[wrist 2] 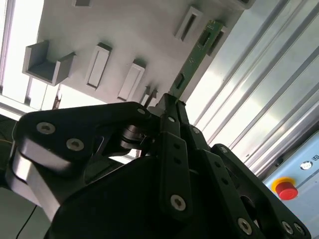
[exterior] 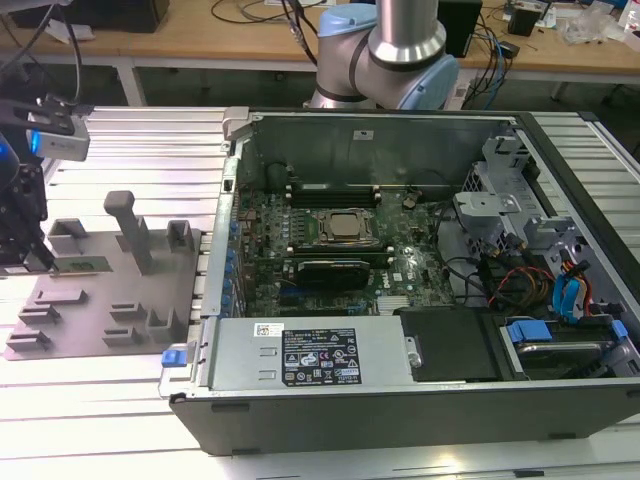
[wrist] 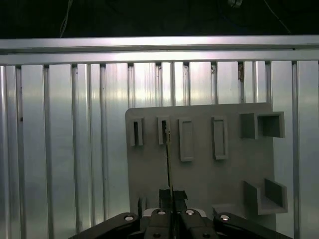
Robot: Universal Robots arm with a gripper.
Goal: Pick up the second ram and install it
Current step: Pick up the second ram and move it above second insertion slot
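Clamped narrowly on one end of the long, thin green circuit-board stick (wrist 2: 192,57): the black two-finger claw (wrist 2: 169,102). Far end of the stick at a narrow slot holder on the flat grey plastic tray (wrist 2: 124,30) — seated or lifted clear, impossible to tell. All at the exterior view's left, on a ribbed aluminium table (exterior: 130,140) — well apart from the open black computer case (exterior: 400,425).

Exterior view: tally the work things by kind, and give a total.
Computer case: 1
Grey tray: 1
Green memory stick: 1, gripped in the shut jaws over the tray
Robot arm: 1
Total: 4
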